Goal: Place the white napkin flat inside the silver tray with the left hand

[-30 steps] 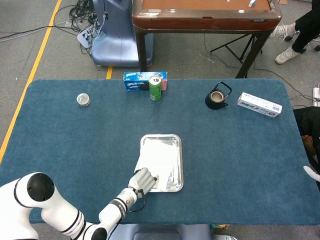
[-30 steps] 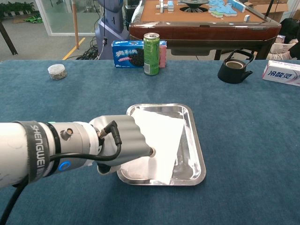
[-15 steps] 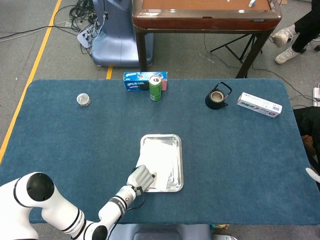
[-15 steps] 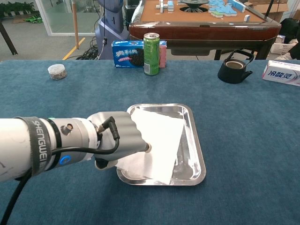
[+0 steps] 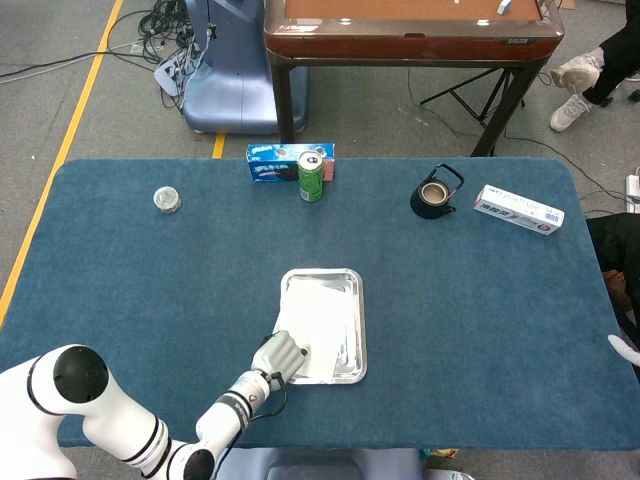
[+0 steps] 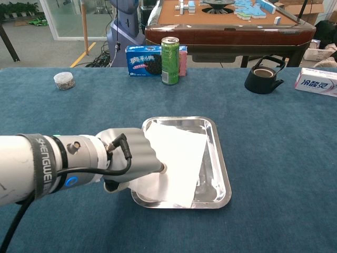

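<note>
The silver tray (image 5: 361, 330) (image 6: 224, 174) sits in the middle of the blue table, towards the front. The white napkin (image 5: 326, 322) (image 6: 180, 150) lies spread inside it, its left edge running under my left hand (image 5: 281, 356) (image 6: 130, 158). That hand is over the tray's near-left corner, fingers curled in on the napkin's edge; the grip itself is hidden beneath the hand. Only a white sliver of my right hand (image 5: 624, 347) shows at the right edge of the head view, off the table.
Along the far side stand a green can (image 5: 311, 177) (image 6: 169, 60), a blue cookie box (image 5: 270, 162) (image 6: 144, 59), a black teapot (image 5: 436, 192) (image 6: 263, 78), a white carton (image 5: 518, 209) (image 6: 318, 80) and a small jar (image 5: 167, 199) (image 6: 64, 80).
My left hand has moved slightly to the left and a little towards the far side, away from the tray's middle. The napkin has stayed spread in the tray.
</note>
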